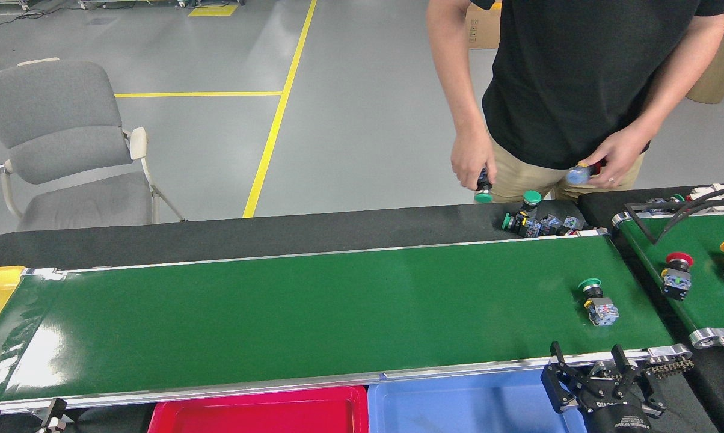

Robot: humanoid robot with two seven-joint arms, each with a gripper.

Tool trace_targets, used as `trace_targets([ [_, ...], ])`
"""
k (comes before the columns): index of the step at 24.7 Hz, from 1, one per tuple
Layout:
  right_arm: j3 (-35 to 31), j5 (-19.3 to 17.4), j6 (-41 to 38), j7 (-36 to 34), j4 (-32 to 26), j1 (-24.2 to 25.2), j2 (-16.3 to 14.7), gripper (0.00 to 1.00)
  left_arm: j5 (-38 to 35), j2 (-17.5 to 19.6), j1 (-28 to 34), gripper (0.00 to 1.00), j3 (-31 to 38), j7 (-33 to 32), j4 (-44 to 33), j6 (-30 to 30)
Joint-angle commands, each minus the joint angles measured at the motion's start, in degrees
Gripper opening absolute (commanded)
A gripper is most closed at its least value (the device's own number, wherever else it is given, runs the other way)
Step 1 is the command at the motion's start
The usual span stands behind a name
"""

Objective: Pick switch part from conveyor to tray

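One round-capped green switch part lies on the smooth conveyor

Lots of bare green belt on conveyor, left of switch part. Open room all round switch part. Right gripper at near rail, fingers spread, just short of switch part. Pile of switches past far rail. Person's hands above far edge.
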Motion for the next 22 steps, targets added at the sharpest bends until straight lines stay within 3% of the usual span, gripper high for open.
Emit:
trace_targets([
  [1,-0.2,0.0,0.1,0.2,1.3,-2.1,-0.4,1.0,0.2,1.6,-0.5,1.0,-0.3,0.4,-0.5,-0.2],
  [11,0.5,0.3,0.1,1.0,9.0,-9.2,0.1,1.0,-5.9,1.7,-1.3,1.0,-2.5,-0.2,-0.3,-0.3],
  [15,2.1,0.3,0.3,1.1,13.2,-12.4,1.8,0.96,-5.9,1.7,-1.7,1.0,-3.1,-0.2,0.6,-0.3],
  [18,3.3,0.4,0.1,1.0,14.3,-13.4,2.4,0.72,-5.8,1.7,-2.1,1.0,-3.1,-0.2,0.8,-0.3],
  [20,4.9,0.3,0.1,1.0,14.3,-13.6,2.1,0.43,-5.6,1.7,-2.1,1.0,-3.0,-0.2,0.8,-0.3],
  [22,5.1,0.3,-0.1,1.0,14.3,-13.6,2.1,0.28,-5.6,1.7,-2.3,1.0,-3.0,-0.2,0.8,-0.3],
])
